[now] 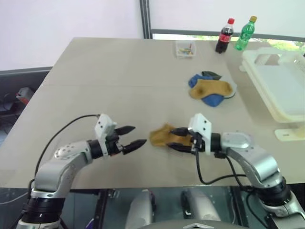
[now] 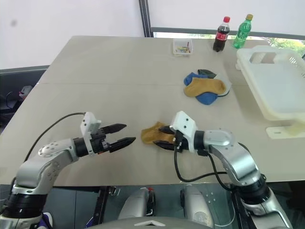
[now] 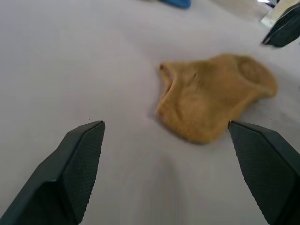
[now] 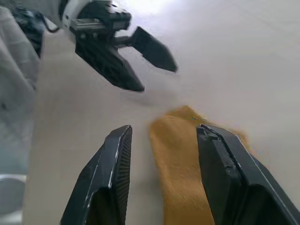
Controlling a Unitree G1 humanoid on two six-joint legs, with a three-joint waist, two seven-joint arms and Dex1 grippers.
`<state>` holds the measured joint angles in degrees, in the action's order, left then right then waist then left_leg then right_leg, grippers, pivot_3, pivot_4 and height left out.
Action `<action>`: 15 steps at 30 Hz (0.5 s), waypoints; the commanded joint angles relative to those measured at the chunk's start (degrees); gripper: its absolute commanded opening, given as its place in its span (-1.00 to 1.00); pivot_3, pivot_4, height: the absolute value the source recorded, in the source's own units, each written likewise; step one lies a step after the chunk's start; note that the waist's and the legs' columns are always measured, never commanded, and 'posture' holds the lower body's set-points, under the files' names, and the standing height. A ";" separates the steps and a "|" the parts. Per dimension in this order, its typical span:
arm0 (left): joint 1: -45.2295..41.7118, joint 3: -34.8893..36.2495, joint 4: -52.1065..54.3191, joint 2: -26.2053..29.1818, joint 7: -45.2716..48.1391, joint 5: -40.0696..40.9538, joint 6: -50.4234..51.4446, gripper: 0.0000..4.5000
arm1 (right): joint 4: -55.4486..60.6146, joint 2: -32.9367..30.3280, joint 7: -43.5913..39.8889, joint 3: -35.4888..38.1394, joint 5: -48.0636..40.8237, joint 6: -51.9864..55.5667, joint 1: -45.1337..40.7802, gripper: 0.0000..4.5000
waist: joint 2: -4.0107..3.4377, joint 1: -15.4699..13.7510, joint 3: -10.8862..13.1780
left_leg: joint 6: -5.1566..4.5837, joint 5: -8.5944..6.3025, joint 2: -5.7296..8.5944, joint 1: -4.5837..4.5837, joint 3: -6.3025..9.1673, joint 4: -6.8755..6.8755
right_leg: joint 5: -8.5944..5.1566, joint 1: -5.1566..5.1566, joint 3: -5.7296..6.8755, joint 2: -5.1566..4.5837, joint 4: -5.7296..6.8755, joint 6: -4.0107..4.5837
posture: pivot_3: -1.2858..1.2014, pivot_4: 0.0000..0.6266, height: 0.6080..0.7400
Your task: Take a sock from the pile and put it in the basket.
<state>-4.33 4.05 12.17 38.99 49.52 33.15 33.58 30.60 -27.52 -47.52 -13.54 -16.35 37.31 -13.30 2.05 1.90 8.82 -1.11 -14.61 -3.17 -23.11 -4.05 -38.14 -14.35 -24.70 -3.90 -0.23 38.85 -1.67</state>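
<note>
Beige table (image 1: 119, 71): mustard sock (image 1: 163, 135) lies flat at near edge between grippers, well apart from pile (image 1: 209, 88) and basket (image 1: 276, 90). Left gripper (image 1: 134, 137) jaws wide, empty. Right gripper (image 1: 177, 139) jaws parted around sock's end — not clamped. Risk: closing on thin fabric edge, sock slips out during carry; grippers close together — collision likely.

Mustard sock (image 1: 163, 136); blue-mustard-green pile (image 1: 209, 88); cream basket (image 1: 281, 95).

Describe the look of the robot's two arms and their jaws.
Both arms are silver-grey metal with black joint rings. Each wrist carries a white angular camera block. The left gripper and right gripper each end in two black tapered fingers with ribbed inner faces. A black cable loops along each arm.
</note>
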 commanded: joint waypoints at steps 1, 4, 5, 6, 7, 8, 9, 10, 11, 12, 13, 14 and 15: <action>-2.49 -1.41 -1.11 -0.68 -0.40 -1.41 0.22 1.00 | 5.32 -3.53 1.02 5.53 -0.68 -1.57 4.53 -0.01 | 0.02 -0.10 -0.01 | 0.00 0.00 0.00 -0.01 0.00 0.00 | 0.00 0.00 0.00 0.00 0.00 0.00 | 0.03 -0.52 1.00; -5.03 -4.11 -3.86 -1.37 -0.24 -3.89 0.12 1.00 | 7.96 -7.30 1.11 10.61 -1.37 -2.57 10.55 -0.01 | 0.03 -0.93 -0.01 | 0.00 0.00 0.02 -0.07 -0.01 -0.06 | -0.01 0.01 0.09 0.00 -0.02 -0.01 | 0.03 -0.52 1.00; -5.92 -5.02 -4.62 -2.01 -0.33 -4.43 0.28 1.00 | 8.79 -8.65 1.03 12.47 -1.15 -3.53 12.90 -0.01 | 0.01 -1.08 -0.02 | 0.00 0.00 0.03 -0.06 -0.01 -0.08 | -0.01 0.01 0.08 0.01 -0.01 -0.01 | 0.03 -0.52 1.00; -6.87 -5.99 -5.61 -2.44 -0.05 -5.23 -0.02 1.00 | 9.67 -9.95 0.86 13.88 -0.69 -4.78 15.06 -0.01 | 0.01 -1.10 -0.02 | 0.00 0.00 0.03 -0.03 -0.01 -0.08 | -0.01 0.02 0.05 0.02 0.01 -0.01 | 0.03 -0.52 1.00; -7.60 -6.68 -6.48 -2.68 0.30 -5.90 -0.33 1.00 | 10.44 -10.90 0.80 15.00 -0.44 -5.61 16.82 -0.01 | -0.01 -1.11 -0.03 | 0.00 0.00 0.03 -0.01 -0.01 -0.09 | -0.01 0.06 0.04 0.04 0.00 -0.01 | 0.03 -0.52 1.00; -8.32 -7.46 -7.25 -3.21 0.62 -6.24 -0.20 1.00 | 11.26 -11.43 1.00 16.56 -0.68 -5.72 18.66 -0.01 | 0.00 -1.13 -0.03 | 0.00 0.00 0.03 0.08 -0.02 -0.11 | -0.01 0.17 0.03 0.05 0.00 -0.02 | 0.03 -0.52 1.00; -9.00 -8.09 -8.12 -3.55 1.28 -6.59 -0.39 0.89 | 11.98 -11.73 1.39 17.51 -0.95 -5.65 19.87 0.01 | 0.00 -1.14 -0.03 | 0.00 0.00 0.02 0.12 -0.01 -0.11 | -0.01 0.20 0.03 0.06 0.00 -0.02 | 0.03 -0.52 1.00; -9.70 -8.65 -9.01 -3.73 2.01 -7.02 -0.90 0.78 | 12.61 -11.89 1.98 17.84 -1.05 -5.36 20.36 0.02 | 0.00 -1.13 -0.03 | 0.00 0.00 0.02 0.16 -0.02 -0.11 | -0.02 0.27 0.05 0.07 0.00 -0.03 | 0.03 -0.52 1.00; -10.46 -9.31 -9.84 -4.02 2.56 -7.60 -1.46 0.62 | 13.38 -12.02 2.60 18.14 -1.01 -5.24 20.72 0.02 | 0.00 -1.03 -0.03 | 0.00 0.00 0.02 0.25 -0.01 -0.11 | -0.03 0.35 0.05 0.07 -0.01 -0.04 | 0.03 -0.52 1.00; -11.12 -10.05 -10.43 -4.32 3.28 -7.96 -1.74 0.48 | 14.19 -12.03 2.99 18.73 -1.39 -4.98 21.34 0.02 | -0.01 -0.97 -0.03 | 0.00 0.00 0.01 0.30 -0.01 -0.13 | -0.10 0.39 0.05 0.07 -0.01 -0.16 | 0.03 -0.52 1.00; -11.67 -10.64 -10.89 -4.64 3.82 -8.31 -1.98 0.28 | 14.85 -12.06 3.24 19.29 -1.73 -4.78 21.85 0.02 | -0.02 -1.02 -0.04 | 0.00 0.00 0.01 0.31 -0.01 -0.14 | -0.12 0.40 0.03 0.07 0.00 -0.20 | 0.03 -0.52 1.00; -12.22 -11.20 -11.52 -5.15 4.11 -8.81 -2.49 0.09 | 15.33 -12.02 3.57 19.88 -1.90 -4.83 22.36 0.02 | -0.02 -1.08 -0.04 | -0.01 0.00 0.02 0.32 0.00 -0.15 | -0.12 0.43 0.03 0.07 -0.01 -0.20 | 0.03 -0.52 1.00; -12.55 -11.59 -11.99 -5.61 4.37 -9.17 -2.83 -0.07 | 15.60 -12.02 3.82 20.33 -2.09 -4.98 22.81 0.02 | -0.01 -1.11 -0.04 | -0.01 -0.01 0.02 0.33 0.00 -0.17 | -0.12 0.45 0.03 0.06 -0.02 -0.20 | 0.03 -0.52 1.00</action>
<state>-17.02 -5.64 1.08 33.91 52.63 24.83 30.99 43.78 -39.17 -44.40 4.37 -17.58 33.15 9.26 2.03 0.78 8.77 -1.12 -14.62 -3.15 -22.80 -4.05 -38.31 -14.47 -24.25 -3.86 -0.17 38.82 -1.87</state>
